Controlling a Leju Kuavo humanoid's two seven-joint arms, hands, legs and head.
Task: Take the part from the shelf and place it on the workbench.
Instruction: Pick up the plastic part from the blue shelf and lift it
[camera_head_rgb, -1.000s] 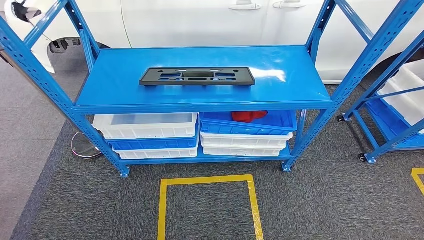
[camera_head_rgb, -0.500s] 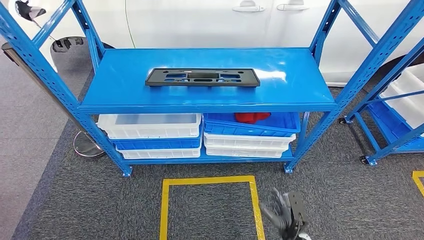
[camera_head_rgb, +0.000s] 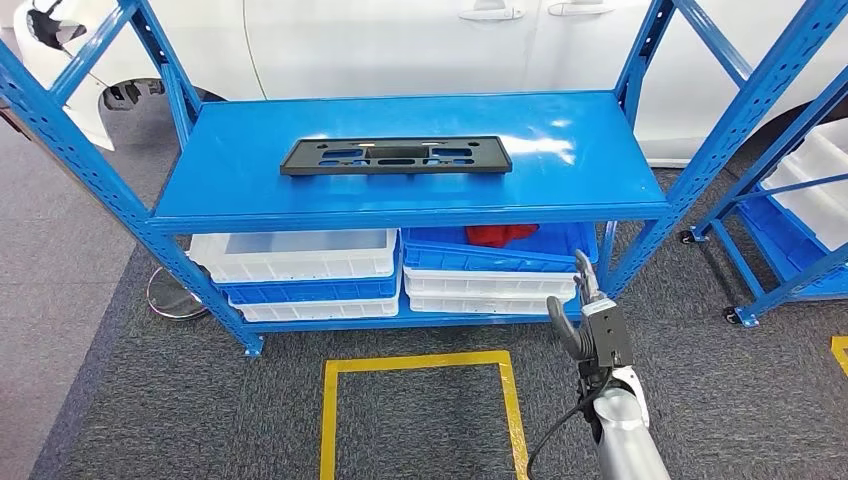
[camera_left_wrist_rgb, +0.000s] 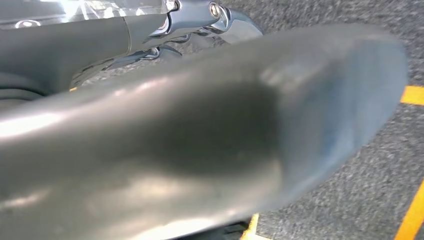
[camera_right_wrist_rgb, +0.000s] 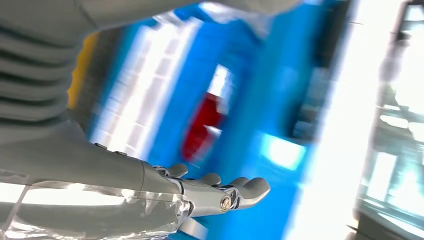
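The right hand (camera_head_rgb: 585, 305), fingers extended and empty, hangs below the shelf (camera_head_rgb: 600, 170); the black license plate bracket (camera_head_rgb: 395, 155) lies above it to the left, likely light, rigid, best gripped along its long edge.

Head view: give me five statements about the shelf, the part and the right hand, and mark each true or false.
1. The black part lies flat on the top shelf. True.
2. The right hand grips the part. False: it is empty, fingers apart, down in front of the lower bins.
3. A red thing lies in a blue bin under the top shelf. True.
4. The part lies on the floor inside the yellow tape square. False: it is on the shelf.
5. All the lower bins are blue. False: a white bin sits at the left.
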